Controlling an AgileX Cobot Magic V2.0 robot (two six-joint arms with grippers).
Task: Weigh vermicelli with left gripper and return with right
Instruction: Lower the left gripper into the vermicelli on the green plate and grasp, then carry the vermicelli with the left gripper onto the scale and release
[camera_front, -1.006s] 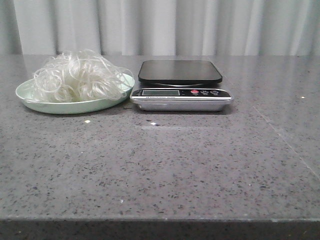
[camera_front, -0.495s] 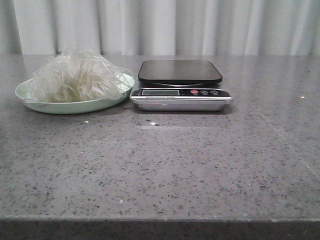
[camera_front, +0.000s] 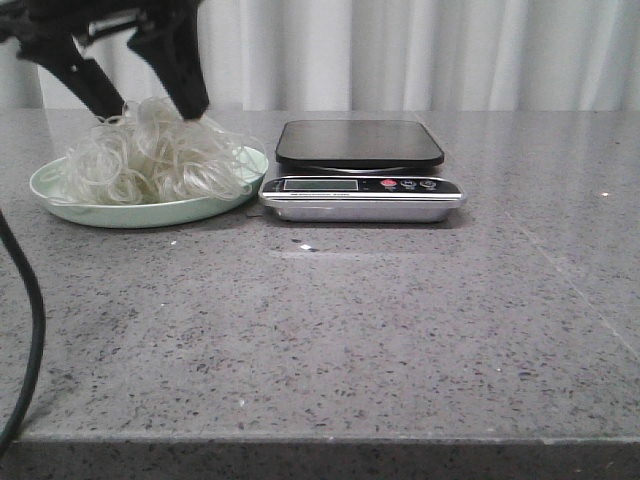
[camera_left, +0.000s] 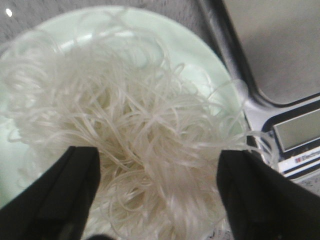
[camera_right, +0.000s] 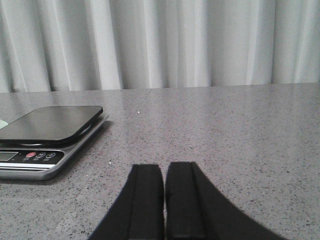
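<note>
The left gripper (camera_left: 157, 192) hangs spread wide directly above the vermicelli (camera_front: 150, 160) (the right gripper (camera_right: 164, 200), pressed closed, sits well apart).

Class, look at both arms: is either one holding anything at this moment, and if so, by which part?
Nothing is held. The left gripper has its jaws open, straddling the vermicelli on the plate. The right gripper is shut on nothing.

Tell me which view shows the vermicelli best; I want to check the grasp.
The left wrist view: the vermicelli fills it, between the open left gripper jaws. The front view shows the clump sideways on its plate. The right wrist view misses it.
</note>
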